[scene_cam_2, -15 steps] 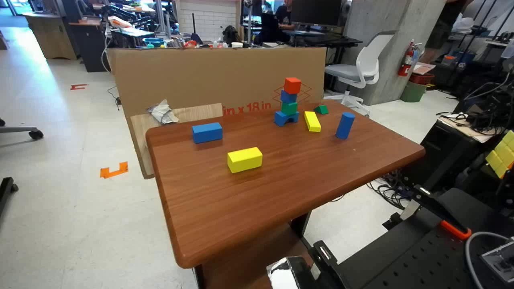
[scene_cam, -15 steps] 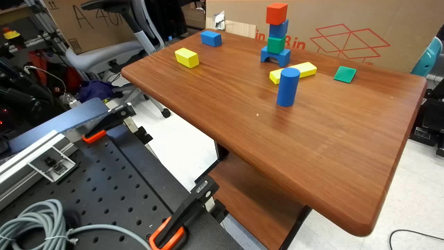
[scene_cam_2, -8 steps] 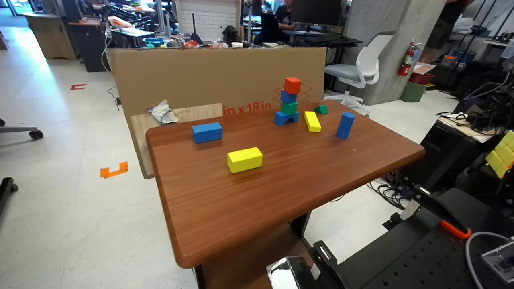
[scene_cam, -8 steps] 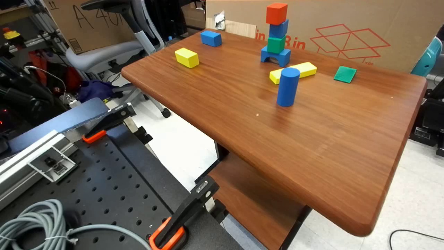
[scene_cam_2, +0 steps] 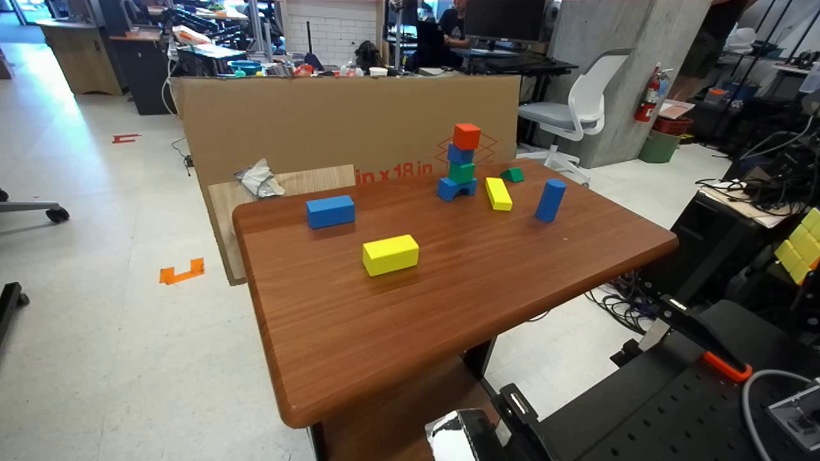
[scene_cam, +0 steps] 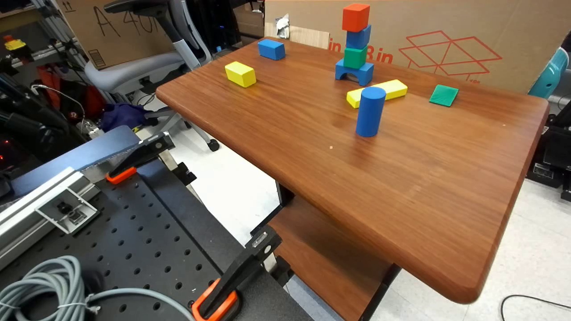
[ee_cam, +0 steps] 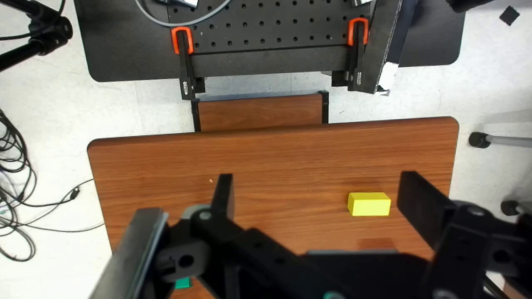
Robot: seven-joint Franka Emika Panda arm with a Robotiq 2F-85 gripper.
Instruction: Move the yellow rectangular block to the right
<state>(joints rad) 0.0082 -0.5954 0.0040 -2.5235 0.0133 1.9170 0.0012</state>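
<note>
The yellow rectangular block lies flat on the brown wooden table in both exterior views. In an exterior view it lies left of the middle of the table, in front of a blue block. In the wrist view the yellow block shows between the fingers, nearer to the right finger. My gripper is open and empty, with its two fingers wide apart, high above the table. The gripper and arm do not show in either exterior view.
A blue block lies near the yellow block. A tower of stacked blocks stands near a flat yellow piece, an upright blue cylinder and a green wedge. A cardboard sheet stands behind the table.
</note>
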